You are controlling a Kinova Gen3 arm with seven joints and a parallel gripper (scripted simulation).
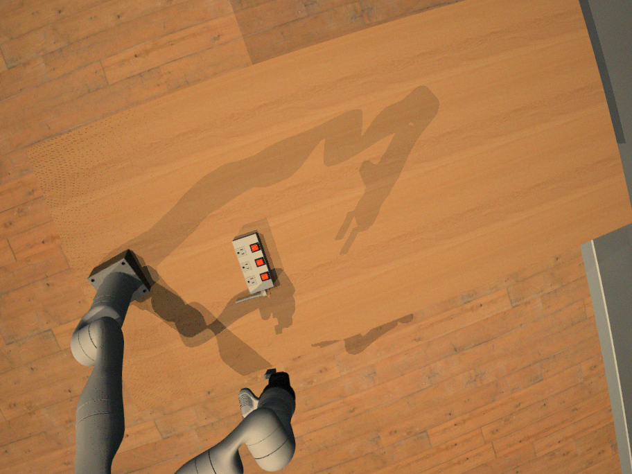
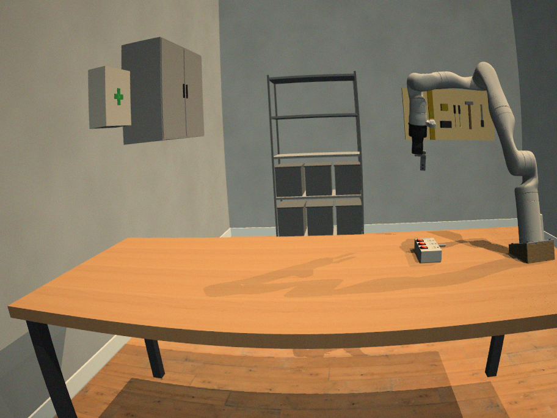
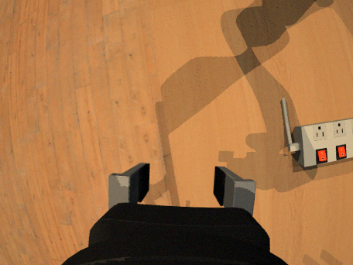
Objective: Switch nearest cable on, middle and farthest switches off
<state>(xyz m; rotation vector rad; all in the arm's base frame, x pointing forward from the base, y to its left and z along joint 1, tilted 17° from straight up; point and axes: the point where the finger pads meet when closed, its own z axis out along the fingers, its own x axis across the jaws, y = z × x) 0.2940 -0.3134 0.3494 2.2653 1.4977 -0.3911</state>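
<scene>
Fingers of the gripper (image 3: 182, 187) are spread as wide as they go, with nothing between them but bare table (image 3: 93, 85) far below. From the wrist view, the power strip (image 3: 327, 143) lies off to the right of the fingers and slightly ahead of them, well apart and much lower; the exterior view shows the gripper (image 2: 422, 162) hanging high above the strip (image 2: 427, 250). The strip rests flat and the right way up, its cable stub (image 1: 251, 298) at one end.

All three switches show red faces: the nearest switch (image 1: 264, 276) by the cable, the middle switch (image 1: 259, 261) and the farthest switch (image 1: 253, 247). Which way each rocker is tipped is too small to tell, so I cannot say which are already on or off. As I judge it, nothing of the task has been done: no switch has been touched, and the whole descent to the strip, plus whatever presses are needed, is left
</scene>
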